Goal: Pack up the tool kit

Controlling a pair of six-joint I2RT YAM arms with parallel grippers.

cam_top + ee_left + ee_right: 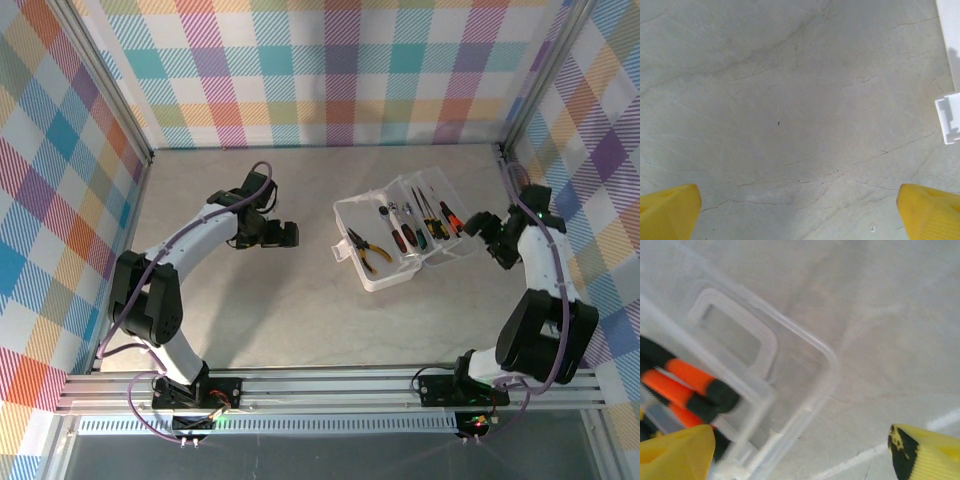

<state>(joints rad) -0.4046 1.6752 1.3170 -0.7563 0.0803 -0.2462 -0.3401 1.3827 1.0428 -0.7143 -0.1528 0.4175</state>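
The translucent white box (352, 213) of the tool kit lies open right of the table's centre. Inside it are yellow-handled pliers (364, 251) and several red, orange and black-handled screwdrivers (401, 236). Its clear lid (790, 365), with a handle cut-out, rests flat on the table beside the orange and black screwdriver handles (690, 377). My right gripper (478, 226) hovers open over the box's right end, and the lid's corner lies below the gap in the right gripper (800, 455). My left gripper (283, 236) stands open left of the box, over bare table, with nothing between its fingers (670, 210).
A white edge of the box (947, 117) juts in at the right of the left wrist view. Checked walls with metal posts (120, 100) close in the grey tabletop (300, 310). The aluminium rail (330, 385) carrying both arm bases runs along the near edge.
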